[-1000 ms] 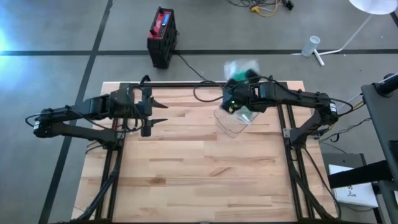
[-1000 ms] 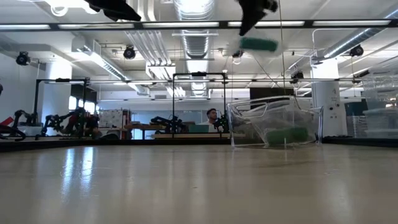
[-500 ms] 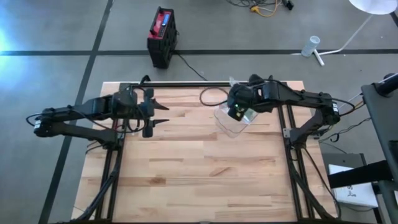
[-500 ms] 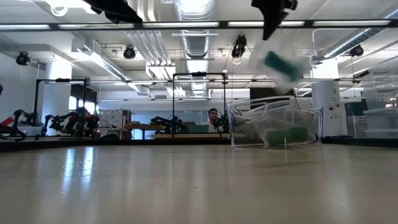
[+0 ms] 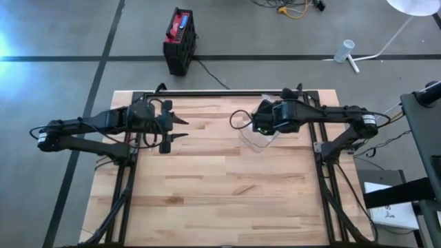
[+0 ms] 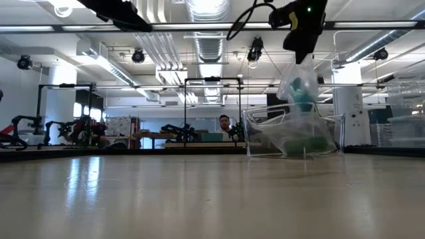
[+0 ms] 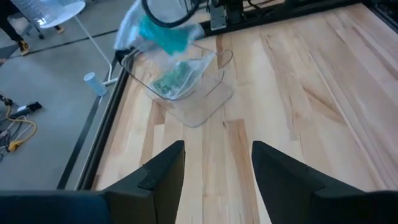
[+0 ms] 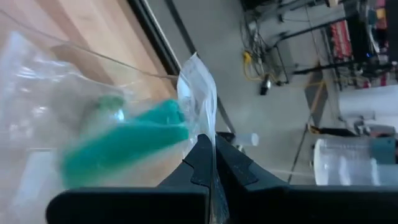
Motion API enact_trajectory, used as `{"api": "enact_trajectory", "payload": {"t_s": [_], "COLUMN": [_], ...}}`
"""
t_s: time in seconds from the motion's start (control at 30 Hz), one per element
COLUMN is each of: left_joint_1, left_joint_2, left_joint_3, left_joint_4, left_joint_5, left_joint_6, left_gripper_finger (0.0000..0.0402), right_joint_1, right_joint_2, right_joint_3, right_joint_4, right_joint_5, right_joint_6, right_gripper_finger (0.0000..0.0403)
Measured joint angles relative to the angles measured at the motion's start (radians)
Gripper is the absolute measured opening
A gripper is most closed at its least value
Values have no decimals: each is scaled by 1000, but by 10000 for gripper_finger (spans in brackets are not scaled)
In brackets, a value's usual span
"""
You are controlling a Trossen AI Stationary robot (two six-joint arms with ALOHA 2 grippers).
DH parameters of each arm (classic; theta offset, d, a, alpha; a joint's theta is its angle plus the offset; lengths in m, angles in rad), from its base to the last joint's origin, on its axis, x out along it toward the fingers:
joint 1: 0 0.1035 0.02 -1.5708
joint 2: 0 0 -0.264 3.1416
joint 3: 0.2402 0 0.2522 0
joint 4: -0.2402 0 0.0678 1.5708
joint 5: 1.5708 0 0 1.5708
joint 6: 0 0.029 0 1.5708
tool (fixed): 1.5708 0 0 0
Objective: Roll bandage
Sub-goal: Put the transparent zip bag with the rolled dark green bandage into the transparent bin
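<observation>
Up at the far right of the table (image 5: 207,193), the right gripper (image 6: 300,52) is pressed together on the top edge of a clear plastic bag (image 8: 198,93) with a green bandage roll (image 8: 124,146) inside, hanging over a clear bin (image 6: 292,136) that holds more green. Well apart on the left, the left gripper (image 7: 214,168) hovers above the wood with its fingers spread, holding nothing.

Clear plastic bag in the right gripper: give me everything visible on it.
The plastic bag is thin, clear and crinkled, with a teal-green bandage roll inside. The right gripper is shut on its top edge, so it hangs over the clear container, its lower end at or just inside the rim. The container, on the wooden table, holds another green item. The left gripper waits apart.
</observation>
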State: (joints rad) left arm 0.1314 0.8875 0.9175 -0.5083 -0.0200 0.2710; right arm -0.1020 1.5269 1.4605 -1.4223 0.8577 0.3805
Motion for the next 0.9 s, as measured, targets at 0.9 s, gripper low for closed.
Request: {"api": "enact_trajectory", "payload": {"t_s": [0.9], "left_joint_1": [0], "left_joint_2": [3], "left_joint_3": [-4], "left_joint_4": [46], "left_joint_5": [12], "left_joint_6": [7], "left_gripper_finger": [204], "right_joint_1": [-117], "right_joint_2": [-225], "right_joint_3": [-439], "right_joint_4": [790], "right_joint_5": [72], "right_joint_6": [-490], "right_gripper_finger": [0]}}
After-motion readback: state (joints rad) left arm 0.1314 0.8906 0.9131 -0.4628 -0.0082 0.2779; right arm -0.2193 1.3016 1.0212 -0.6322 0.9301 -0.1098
